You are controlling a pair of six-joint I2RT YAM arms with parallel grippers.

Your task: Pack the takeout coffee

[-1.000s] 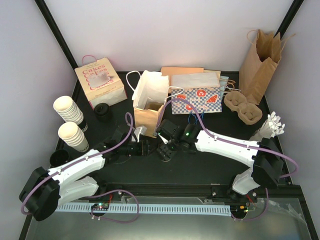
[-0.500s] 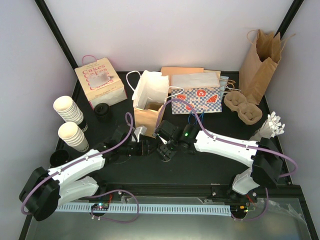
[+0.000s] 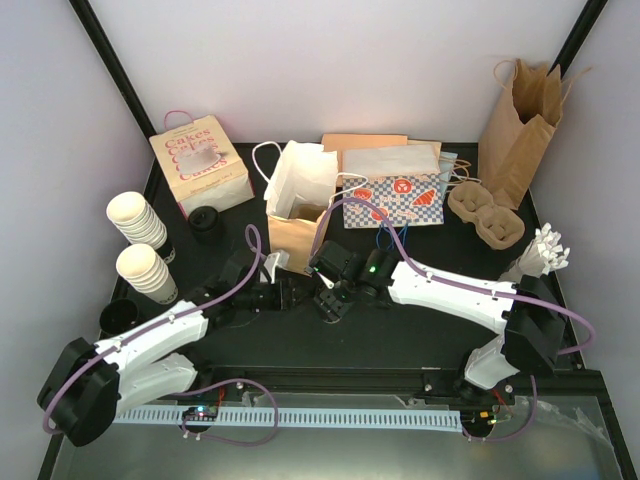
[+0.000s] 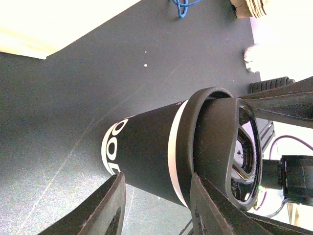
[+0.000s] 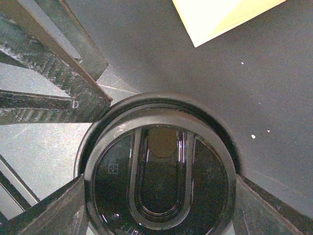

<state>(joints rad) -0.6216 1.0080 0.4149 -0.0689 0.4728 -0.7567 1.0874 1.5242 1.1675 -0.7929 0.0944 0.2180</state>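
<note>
The takeout coffee (image 4: pixel 146 156) is a dark cup with white lettering and a black lid (image 5: pixel 161 181), standing mid-table. In the top view the takeout coffee (image 3: pixel 331 304) is mostly hidden under the two grippers. My right gripper (image 5: pixel 159 178) comes down over it and is shut on the lid, one finger touching each side of the rim. My left gripper (image 4: pixel 156 177) is turned on its side against the cup's left wall. Its fingers (image 4: pixel 105 208) stand apart, one low by the base, one by the lid's skirt, and do not clamp the cup. In the top view, left gripper (image 3: pixel 300 296) and right gripper (image 3: pixel 336 290) meet.
An open white-lined paper bag (image 3: pixel 300 190) stands just behind the cup. A Cakes box (image 3: pixel 200 160), a dark lidded cup (image 3: pixel 205 222) and two cup stacks (image 3: pixel 135 218) are at the left. A checkered bag (image 3: pixel 395 198), a cup carrier (image 3: pixel 485 213) and a tall brown bag (image 3: pixel 520 125) are at the right.
Both grippers have edged slightly left with the cup between them. The left jaws have narrowed a little, and the right jaws have drawn in on the lid.
</note>
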